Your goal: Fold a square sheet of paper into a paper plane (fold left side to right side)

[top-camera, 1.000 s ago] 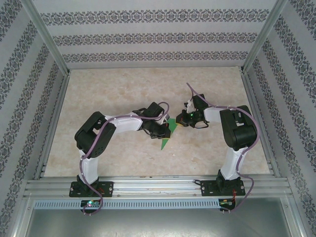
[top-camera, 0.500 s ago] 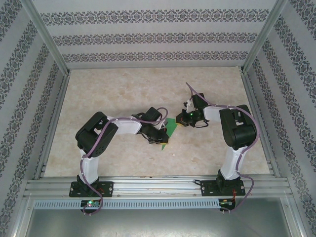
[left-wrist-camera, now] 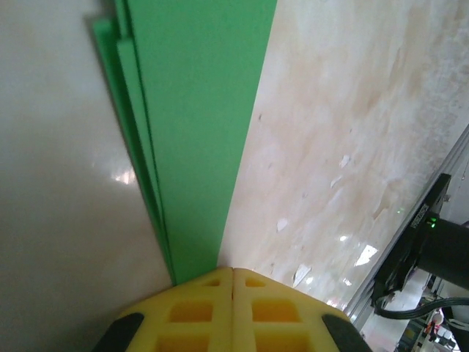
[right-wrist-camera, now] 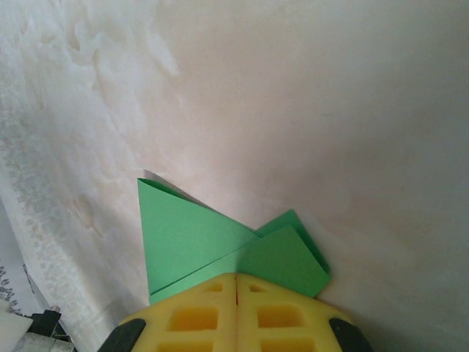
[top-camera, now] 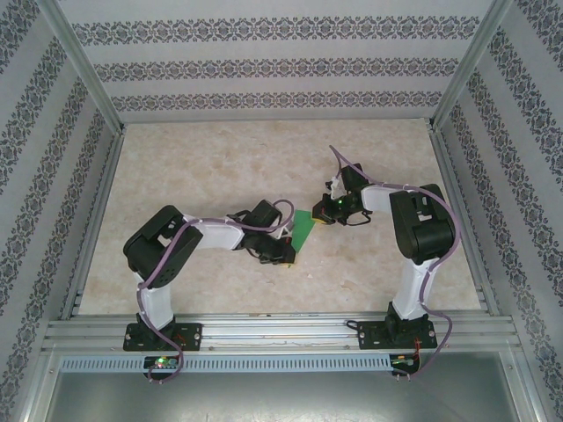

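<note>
Top external view, and we've got the green paper (top-camera: 303, 229) folded flat on the worktop (top-camera: 202, 167), lying between both hands. Left hand (top-camera: 286, 255) sits at the paper's near tip, fingers pressed together and touching it. Right hand (top-camera: 322, 215) is at the paper's far end, fingers together as well, tips over its folded flaps.

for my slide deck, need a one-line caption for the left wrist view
Shut left gripper at the near end of a long folded green paper lying on the pale table
</note>
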### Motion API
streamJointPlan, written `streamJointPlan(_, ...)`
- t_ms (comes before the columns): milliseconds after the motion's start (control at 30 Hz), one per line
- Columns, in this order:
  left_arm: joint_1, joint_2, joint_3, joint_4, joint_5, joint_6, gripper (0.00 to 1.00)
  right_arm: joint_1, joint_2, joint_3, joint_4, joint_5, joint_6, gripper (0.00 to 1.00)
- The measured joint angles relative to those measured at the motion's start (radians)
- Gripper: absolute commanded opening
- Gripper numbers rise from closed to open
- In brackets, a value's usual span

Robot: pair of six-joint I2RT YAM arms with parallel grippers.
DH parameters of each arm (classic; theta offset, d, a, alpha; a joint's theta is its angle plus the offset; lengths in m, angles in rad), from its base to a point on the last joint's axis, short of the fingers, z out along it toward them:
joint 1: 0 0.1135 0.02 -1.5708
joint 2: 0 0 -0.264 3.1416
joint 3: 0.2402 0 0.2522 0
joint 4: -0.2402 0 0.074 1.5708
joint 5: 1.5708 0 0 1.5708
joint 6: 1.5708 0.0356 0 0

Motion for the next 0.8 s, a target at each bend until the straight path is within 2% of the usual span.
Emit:
streamJointPlan(500,-0.015,-0.072,-0.135,0.138,-0.019,-0.066,0.0,0.001,0.025,0.032,-0.028,-0.029,-0.044,0.0)
streamJointPlan(733,-0.021,-0.124,-0.18,0.128,-0.023,-0.074,0.1,0.0,0.032,0.042,-0.03,-0.04,-0.064,0.0)
streamJointPlan(800,-0.02,-0.154,-0.189,0.117,-0.023,-0.074,0.12,0.0,0.034,0.048,-0.029,-0.043,-0.064,0.06)
